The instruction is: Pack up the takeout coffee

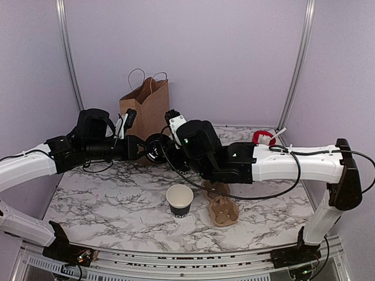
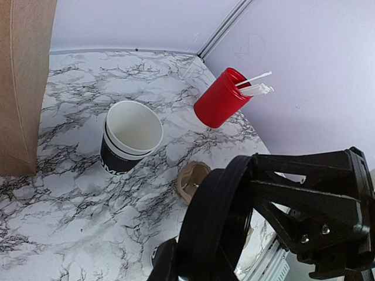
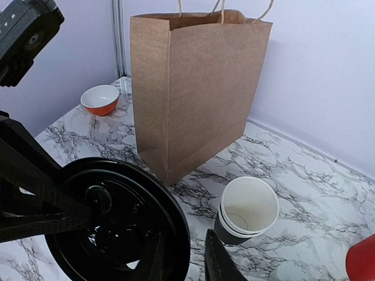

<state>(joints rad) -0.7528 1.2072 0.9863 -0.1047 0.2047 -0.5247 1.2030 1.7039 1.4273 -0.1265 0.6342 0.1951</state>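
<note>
A small booth with plain lilac walls and a metal post (image 1: 67, 58) in each back corner. The table (image 1: 99, 199) is white marble with dark grey veins.

Starting at the left, the left claw (image 1: 145, 147) reaches in above the table and is clamped on a round black lid (image 1: 157, 146), holding it in the air on edge. The right claw (image 3: 184, 260) meets it from the other side. Its fingers (image 3: 218, 260) are spread on either side of the lid's rim, and a sliver of table shows between the rim and the outer finger.

Ahead and left of the right claw, an orange bowl (image 3: 99, 98) with a white inside sits by the wall. Directly behind both claws stands an upright brown paper bag (image 1: 146, 102) with string handles. Just ahead of the right claw, near the bag's front corner, is a stack of black cups (image 3: 246, 212) with white rims.

Below the claws and a little toward the near edge, the black coffee cup (image 1: 180, 200) stands upright on the marble. It is uncovered and its white inside shows. Just right of it, under the right arm, lies a brown cardboard cup carrier (image 1: 222, 206). Well to the right of the claws, near the back corner, a red cup (image 1: 263, 137) holds white sticks.
</note>
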